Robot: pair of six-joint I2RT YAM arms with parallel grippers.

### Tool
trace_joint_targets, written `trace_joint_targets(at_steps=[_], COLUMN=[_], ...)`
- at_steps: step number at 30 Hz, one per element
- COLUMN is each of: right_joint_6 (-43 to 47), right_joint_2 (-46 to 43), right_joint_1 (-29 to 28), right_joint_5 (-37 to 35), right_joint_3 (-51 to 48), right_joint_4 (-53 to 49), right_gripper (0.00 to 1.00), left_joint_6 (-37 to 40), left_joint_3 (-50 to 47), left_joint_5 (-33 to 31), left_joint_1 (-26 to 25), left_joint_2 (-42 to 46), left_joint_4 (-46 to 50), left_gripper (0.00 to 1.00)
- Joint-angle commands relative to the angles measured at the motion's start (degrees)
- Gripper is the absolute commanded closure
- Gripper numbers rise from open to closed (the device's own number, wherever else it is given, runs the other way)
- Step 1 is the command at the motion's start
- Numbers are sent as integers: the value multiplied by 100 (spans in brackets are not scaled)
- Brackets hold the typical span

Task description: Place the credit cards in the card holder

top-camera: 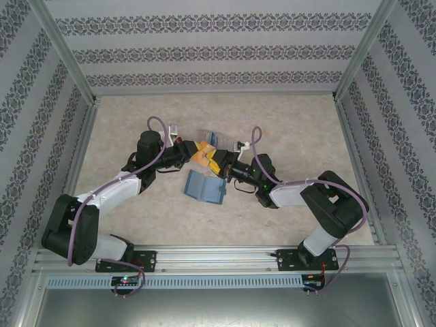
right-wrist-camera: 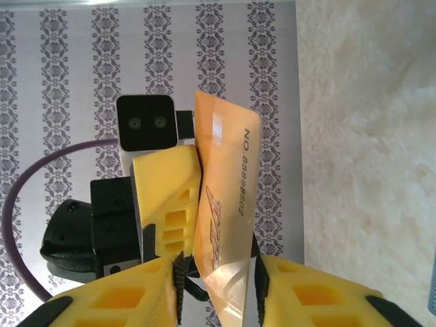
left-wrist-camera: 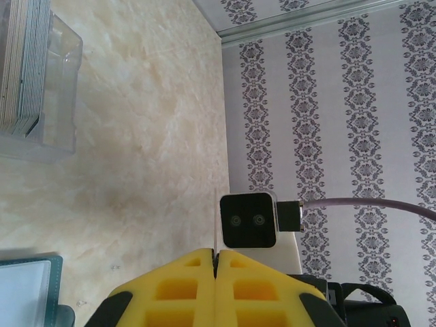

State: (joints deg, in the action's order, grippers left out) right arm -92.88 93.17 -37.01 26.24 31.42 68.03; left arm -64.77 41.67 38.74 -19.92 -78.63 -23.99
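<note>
Top external: both arms fold inward, tips meeting mid-table beside card holder (top-camera: 201, 133). Left gripper (top-camera: 196, 154) pinches orange card (right-wrist-camera: 225, 204); right gripper (right-wrist-camera: 218, 276) fingers straddle it, grip unclear. Print: "NO 8888…".

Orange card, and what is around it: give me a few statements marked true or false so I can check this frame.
1. The left gripper is shut on the orange card. True.
2. The orange card lies flat on the table. False: it is held up in the air between the two grippers.
3. The right gripper has its jaws apart, with the card between them. True.
4. The wallet sits inside the card holder. False: the wallet lies on the table, apart from the card holder.
5. The card holder has cards in it. True.
</note>
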Motion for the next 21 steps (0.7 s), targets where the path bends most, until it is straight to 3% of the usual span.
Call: trace_joint_targets(at_steps=[1, 12, 13, 15, 17, 21], right_joint_6=[0, 173, 174, 266, 456, 899], right_joint_2=[-123, -185, -182, -197, -307, -407], right_joint_1=[63, 63, 63, 63, 39, -201], right_joint_5=[-154, -207, -222, -214, -325, -541], right_joint_3=[-60, -152, -183, -227, -387, -579], right_joint_4=[369, 293, 258, 106, -503, -1255], right_gripper=[66, 92, 94, 99, 100, 100], left_joint_6=[52, 20, 18, 123, 373, 1165], left_joint_3=[-56, -44, -42, -66, -73, -79], left_joint_5=[81, 61, 72, 18, -34, -476], left_joint_1=[-48, -53, -53, -51, -48, -33], left_joint_2=[149, 95, 98, 164, 229, 447], left_joint_4=[-48, 6, 36, 211, 514, 1759], left_gripper=[100, 100, 94, 65, 44, 27])
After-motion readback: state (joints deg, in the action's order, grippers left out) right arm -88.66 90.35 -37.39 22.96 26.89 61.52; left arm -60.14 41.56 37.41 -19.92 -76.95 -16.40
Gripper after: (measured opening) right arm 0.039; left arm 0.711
